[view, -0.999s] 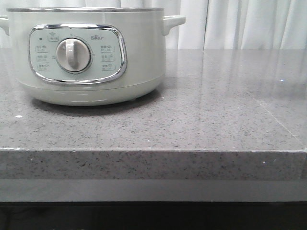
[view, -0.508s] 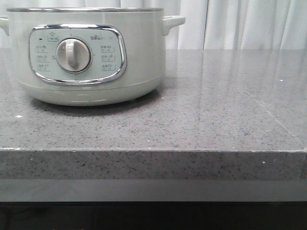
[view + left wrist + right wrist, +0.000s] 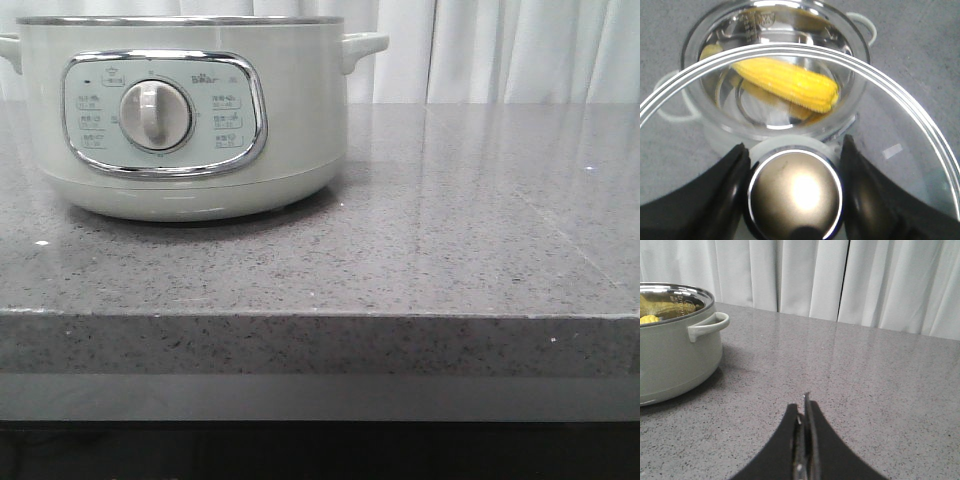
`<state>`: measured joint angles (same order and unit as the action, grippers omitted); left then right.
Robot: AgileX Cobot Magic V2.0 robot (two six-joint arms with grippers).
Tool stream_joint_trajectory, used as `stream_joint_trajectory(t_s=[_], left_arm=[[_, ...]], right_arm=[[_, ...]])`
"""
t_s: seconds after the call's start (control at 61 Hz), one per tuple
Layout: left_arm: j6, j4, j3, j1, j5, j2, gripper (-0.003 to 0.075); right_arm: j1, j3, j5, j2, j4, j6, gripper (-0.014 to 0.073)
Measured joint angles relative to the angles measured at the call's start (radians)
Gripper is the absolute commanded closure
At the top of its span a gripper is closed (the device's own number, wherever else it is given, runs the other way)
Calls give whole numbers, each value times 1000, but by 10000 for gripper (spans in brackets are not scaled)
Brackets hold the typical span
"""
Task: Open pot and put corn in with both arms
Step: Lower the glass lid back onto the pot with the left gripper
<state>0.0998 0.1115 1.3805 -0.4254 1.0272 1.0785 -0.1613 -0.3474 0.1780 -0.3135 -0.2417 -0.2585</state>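
Observation:
The pale grey-green pot stands at the table's back left, open, with its control dial facing me. In the left wrist view the yellow corn lies inside the pot's shiny inner bowl. My left gripper is shut on the metal knob of the glass lid and holds the lid above the pot's near side. My right gripper is shut and empty, well above the table to the right of the pot. A bit of corn shows over the rim. Neither gripper shows in the front view.
The grey speckled stone table stretches right of the pot to a front edge. White curtains hang behind the table. The pot's side handle sticks out toward my right gripper.
In the front view the pot sits very slightly further right than before. Nothing else has visibly changed.

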Motion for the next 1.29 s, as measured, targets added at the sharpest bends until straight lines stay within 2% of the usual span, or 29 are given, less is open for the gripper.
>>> stream_joint_trajectory(t_s=[0.295, 0.508, 0.753, 1.294], left_arm=[[2, -8, 517, 0, 115, 506, 461], [4, -10, 766, 0, 188, 760, 461], [6, -12, 818, 0, 211, 809, 461], [3, -6, 777, 0, 200, 809, 462]], right_arm=[[0, 0, 2, 0, 0, 0, 661], [0, 0, 2, 0, 0, 0, 661], [0, 0, 2, 0, 0, 0, 661], [0, 0, 4, 0, 0, 0, 661]])
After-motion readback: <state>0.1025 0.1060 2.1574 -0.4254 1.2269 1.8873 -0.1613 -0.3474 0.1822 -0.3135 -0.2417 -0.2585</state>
